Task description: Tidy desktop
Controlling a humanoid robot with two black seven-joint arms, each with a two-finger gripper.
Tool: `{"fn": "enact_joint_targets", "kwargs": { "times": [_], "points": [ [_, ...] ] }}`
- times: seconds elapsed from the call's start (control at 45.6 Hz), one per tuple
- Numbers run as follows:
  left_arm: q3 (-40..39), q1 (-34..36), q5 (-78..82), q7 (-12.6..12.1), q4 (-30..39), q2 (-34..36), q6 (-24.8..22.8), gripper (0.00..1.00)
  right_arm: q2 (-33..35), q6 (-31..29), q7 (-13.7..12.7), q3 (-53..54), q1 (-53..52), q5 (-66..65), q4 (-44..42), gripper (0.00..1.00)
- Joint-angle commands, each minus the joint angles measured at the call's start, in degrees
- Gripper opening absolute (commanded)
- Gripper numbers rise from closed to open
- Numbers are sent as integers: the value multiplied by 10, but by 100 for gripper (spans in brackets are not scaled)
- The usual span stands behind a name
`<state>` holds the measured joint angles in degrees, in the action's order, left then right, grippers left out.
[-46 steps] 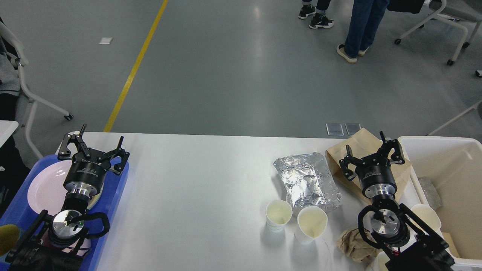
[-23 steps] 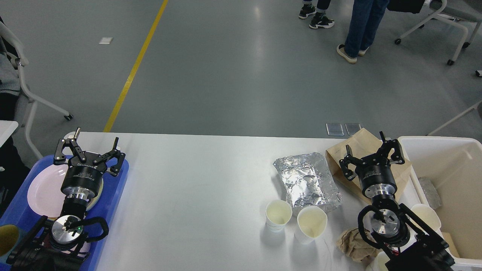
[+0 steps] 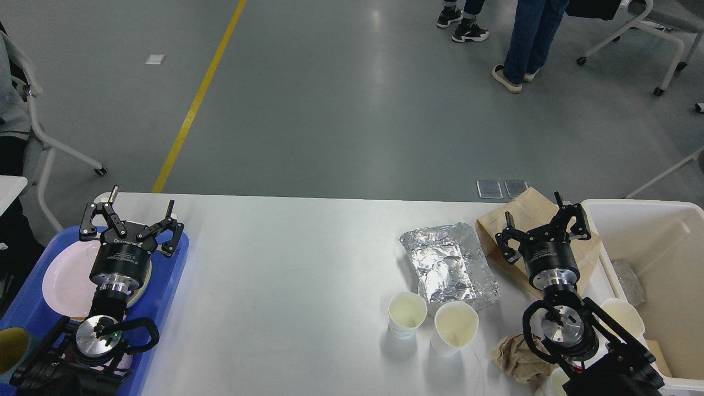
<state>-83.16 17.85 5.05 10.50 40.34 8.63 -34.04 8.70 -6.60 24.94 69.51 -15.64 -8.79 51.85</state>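
Note:
The white desktop (image 3: 286, 275) fills the lower half of the head view. My left gripper (image 3: 140, 199) hangs open over the far end of a blue tray (image 3: 168, 275) that holds a pale pink plate (image 3: 66, 278). My right gripper (image 3: 532, 206) stands open above a brown paper bag (image 3: 528, 212) at the back right, with nothing between its fingers. A crumpled foil tray (image 3: 448, 264) lies left of the bag. In front of it stand two paper cups (image 3: 407, 313) (image 3: 455, 325). A crumpled brown napkin (image 3: 514, 357) lies by the right arm.
A cream-white bin (image 3: 660, 220) with scraps inside stands at the right table edge. Another paper cup (image 3: 621, 313) sits beside it. A yellow-green cup (image 3: 11, 346) is at the tray's near left. People and chairs are on the floor beyond.
My left gripper moved slightly left and toward me over the blue tray, then stayed put. The right arm has not moved.

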Motion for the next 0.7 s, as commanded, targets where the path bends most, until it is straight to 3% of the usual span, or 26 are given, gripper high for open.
{"fn": "enact_joint_targets", "kwargs": {
  "times": [0.0,0.68],
  "points": [
    [1,0,0,2,0,0,0,96,0,0,-1,0,0,0,0,100],
    [1,0,0,2,0,-1,0,96,4,0,-2,-8,-4,-1,-3,100]
  ]
}}
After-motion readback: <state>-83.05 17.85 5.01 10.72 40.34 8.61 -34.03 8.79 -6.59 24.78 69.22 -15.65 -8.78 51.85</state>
